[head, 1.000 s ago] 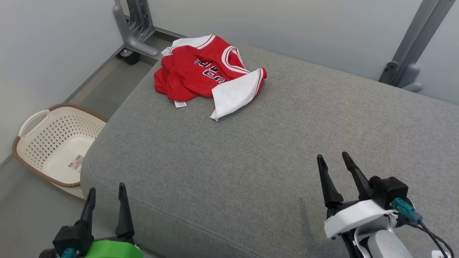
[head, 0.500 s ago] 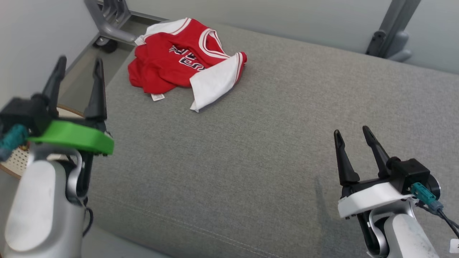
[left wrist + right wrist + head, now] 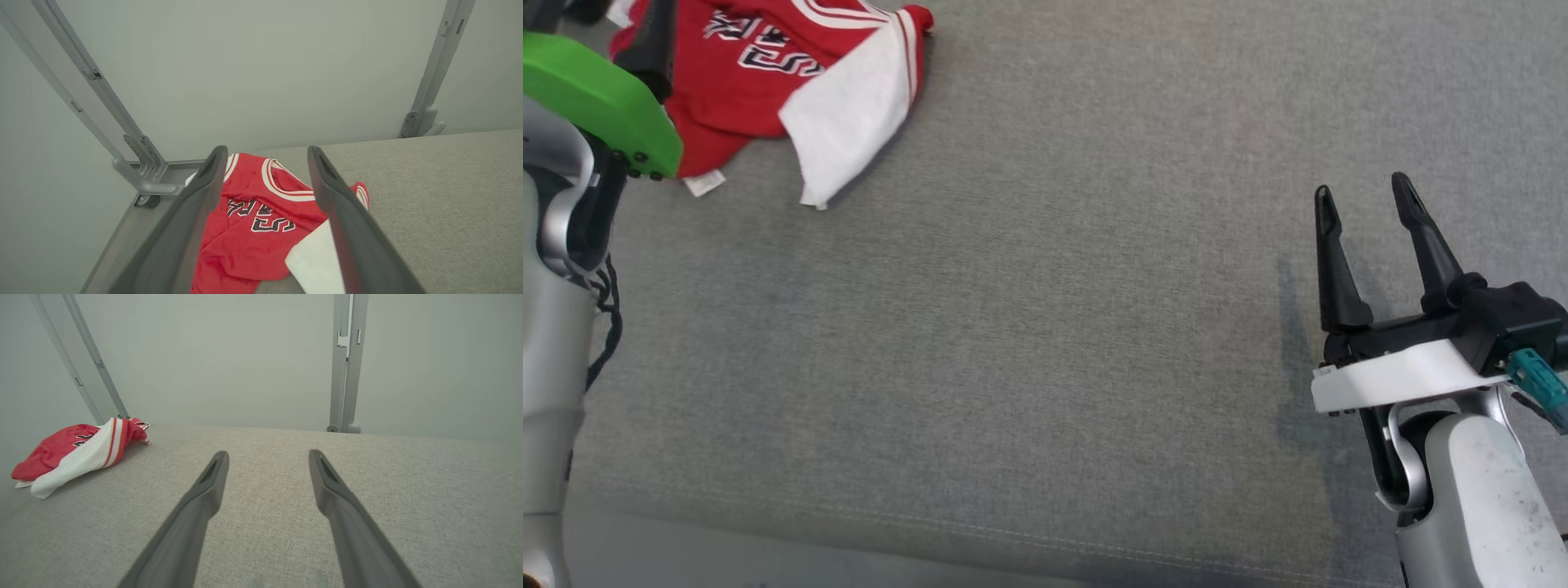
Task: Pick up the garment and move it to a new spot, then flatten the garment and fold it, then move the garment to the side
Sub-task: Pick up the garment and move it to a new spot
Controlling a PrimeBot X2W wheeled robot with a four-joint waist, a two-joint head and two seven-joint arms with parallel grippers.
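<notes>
The garment point(image 3: 768, 73) is a red jersey with white sleeves and dark lettering, lying crumpled at the far left corner of the grey cushion point(image 3: 1045, 327). My left gripper point(image 3: 266, 151) hangs open above the cushion just short of the garment point(image 3: 253, 220), which shows between its two fingers. Its green mount point(image 3: 596, 98) covers part of the cloth in the head view. My right gripper point(image 3: 1362, 186) hovers open and empty over the cushion's right side, far from the garment point(image 3: 73, 453).
Grey metal frame legs point(image 3: 139, 163) stand behind the garment, and another post point(image 3: 345, 375) rises against the pale wall at the back. A strip of floor point(image 3: 122, 232) runs along the cushion's left side. The cushion's front seam point(image 3: 931, 527) is near me.
The head camera has tilted down and forward, so the whole picture has shifted. My left arm has risen from the near left corner and reached forward up to the garment. Both grippers stay open.
</notes>
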